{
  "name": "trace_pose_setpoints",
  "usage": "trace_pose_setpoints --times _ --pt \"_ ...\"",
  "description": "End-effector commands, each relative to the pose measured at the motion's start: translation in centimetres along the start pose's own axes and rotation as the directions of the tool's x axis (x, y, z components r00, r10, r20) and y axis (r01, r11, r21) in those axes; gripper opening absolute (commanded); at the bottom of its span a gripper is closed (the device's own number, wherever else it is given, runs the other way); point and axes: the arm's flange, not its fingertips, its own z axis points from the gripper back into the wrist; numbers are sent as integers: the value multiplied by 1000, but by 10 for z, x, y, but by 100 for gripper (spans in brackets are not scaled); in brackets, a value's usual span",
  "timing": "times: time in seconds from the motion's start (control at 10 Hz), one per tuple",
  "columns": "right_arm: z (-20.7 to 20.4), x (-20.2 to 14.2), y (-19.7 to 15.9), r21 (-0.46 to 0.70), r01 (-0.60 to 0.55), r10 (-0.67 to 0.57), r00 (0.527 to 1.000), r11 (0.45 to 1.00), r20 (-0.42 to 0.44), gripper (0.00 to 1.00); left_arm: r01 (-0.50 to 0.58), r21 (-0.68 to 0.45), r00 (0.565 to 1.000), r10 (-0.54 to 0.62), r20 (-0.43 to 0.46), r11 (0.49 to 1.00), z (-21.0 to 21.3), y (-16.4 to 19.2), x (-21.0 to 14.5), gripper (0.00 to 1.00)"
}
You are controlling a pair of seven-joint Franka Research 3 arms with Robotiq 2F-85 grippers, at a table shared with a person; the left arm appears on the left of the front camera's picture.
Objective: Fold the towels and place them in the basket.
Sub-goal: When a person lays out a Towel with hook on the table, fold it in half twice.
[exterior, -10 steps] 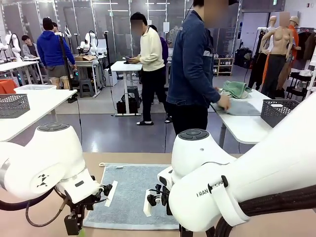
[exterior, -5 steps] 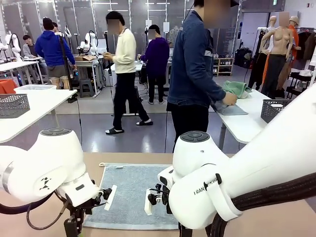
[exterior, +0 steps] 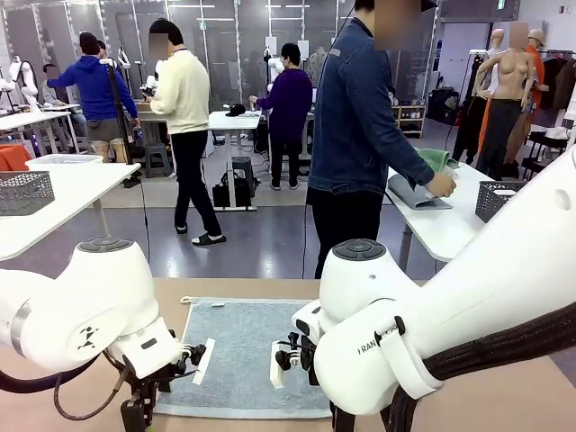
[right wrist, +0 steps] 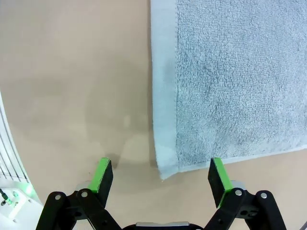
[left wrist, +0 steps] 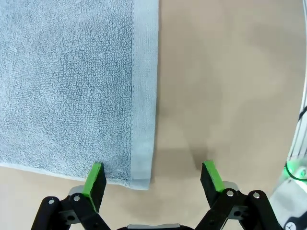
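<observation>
A light blue-grey towel (exterior: 238, 346) lies flat on the tan table between my two arms. In the left wrist view my left gripper (left wrist: 153, 177) is open just above the table. One near corner of the towel (left wrist: 67, 81) lies between its green pads. In the right wrist view my right gripper (right wrist: 159, 171) is open too and straddles the other near corner of the towel (right wrist: 235, 72). Neither gripper holds anything. A dark grey lattice basket (exterior: 502, 200) stands on a white side table at the right.
A person in a denim jacket (exterior: 360, 117) stands past the table's far edge, hands on a folded grey towel (exterior: 416, 193) beside a green towel (exterior: 439, 158). Another lattice basket (exterior: 25, 191) sits on a white table at the left. Bare tan table surrounds the towel.
The person has folded the grey towel on the side table and slid it away from the basket. My arms have shifted only slightly over the towel's near corners. Both grippers stay open.
</observation>
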Motion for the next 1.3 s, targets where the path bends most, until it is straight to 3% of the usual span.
trace_pose_setpoints --times 0.0,0.1,0.2,0.3,1.1,1.2 --pt "-2 3 -6 -19 -4 4 1000 1000 -3 100 18 14 999 -18 31 1000 -5 9 1 100" --pt "-3 3 -7 -14 -9 9 1000 1000 -3 100 33 25 999 -34 25 999 -5 9 1 84" --pt "-3 2 -8 -15 -5 5 1000 1000 -2 80 28 27 999 -29 24 999 -4 9 1 80" --pt "-3 2 -9 -18 -3 3 1000 1000 0 94 23 29 999 -24 27 999 -4 10 2 80" --pt "-11 1 -13 24 9 -9 1000 1000 -9 94 8 20 1000 -9 21 1000 -5 14 1 80" --pt "-13 0 -14 24 13 -12 1000 1000 -11 82 7 19 1000 -7 19 1000 -5 14 1 80"
